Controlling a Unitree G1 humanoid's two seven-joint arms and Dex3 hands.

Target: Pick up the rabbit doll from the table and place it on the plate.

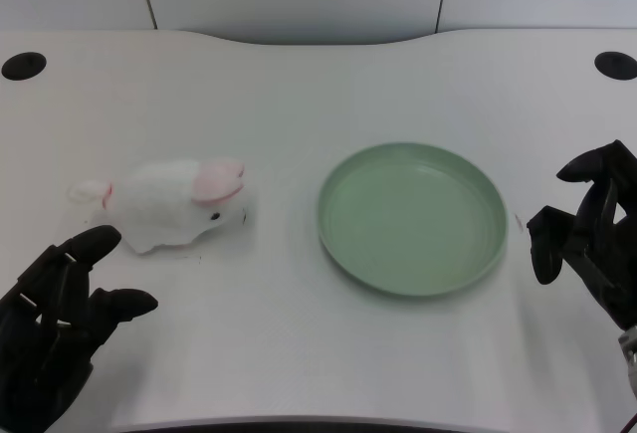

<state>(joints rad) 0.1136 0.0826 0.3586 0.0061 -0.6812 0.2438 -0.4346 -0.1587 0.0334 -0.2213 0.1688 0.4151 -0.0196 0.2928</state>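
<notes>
- Nothing of the task looks done yet: the rabbit doll [174, 204] lies on its belly on the white worktop [299, 95], left of centre, untouched.
- The green plate [412, 218] sits to its right, near but apart from it, with nothing on it.
- The left hand [55, 328] is at the near left corner, fingers spread and holding nothing, just short of the doll.
- Left to do, as I judge it: reach, grasp, lift, carry right, set down on the plate.
</notes>
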